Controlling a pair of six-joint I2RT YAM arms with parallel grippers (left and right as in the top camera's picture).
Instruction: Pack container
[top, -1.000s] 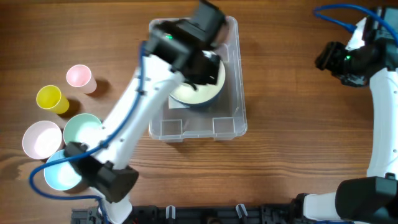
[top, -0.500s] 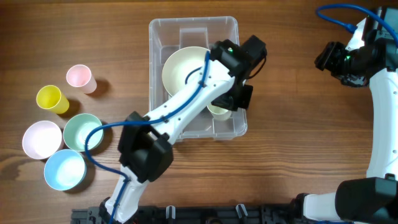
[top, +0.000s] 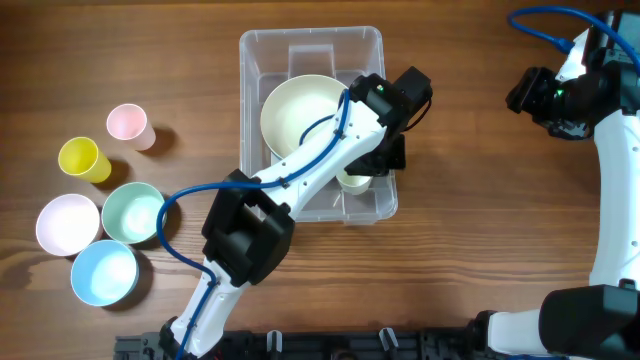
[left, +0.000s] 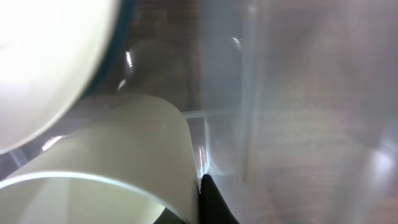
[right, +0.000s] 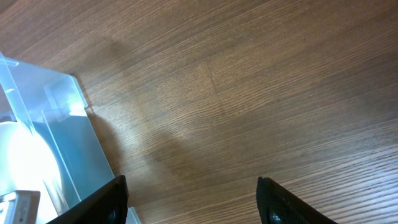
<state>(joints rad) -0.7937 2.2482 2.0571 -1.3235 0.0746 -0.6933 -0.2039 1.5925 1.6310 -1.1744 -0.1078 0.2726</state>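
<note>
The container (top: 258, 205) is a clear rectangular bin at mid-table, holding a large cream bowl (top: 298, 108). A small cream cup (top: 350, 181) sits low in its front right corner. My left gripper (top: 367, 171) reaches across the bin and is shut on that cup's wall. In the left wrist view the cup (left: 124, 155) fills the lower left, pinched at my left gripper (left: 199, 200), with the bowl (left: 43, 62) behind and the bin's wall (left: 249, 93) alongside. My right gripper (top: 543, 100) hangs open and empty over bare wood at the far right; its wrist view shows the right gripper (right: 193, 205) and a container corner (right: 53, 124).
Left of the bin stand a pink cup (top: 128, 124), a yellow cup (top: 82, 159), a green bowl (top: 130, 212), a pale pink bowl (top: 67, 224) and a blue bowl (top: 103, 272). A blue cable (top: 545, 25) runs along the right arm.
My left arm has swung from over the bowl to the bin's right side, carrying the cream cup to the front right corner. The right arm has not moved.
</note>
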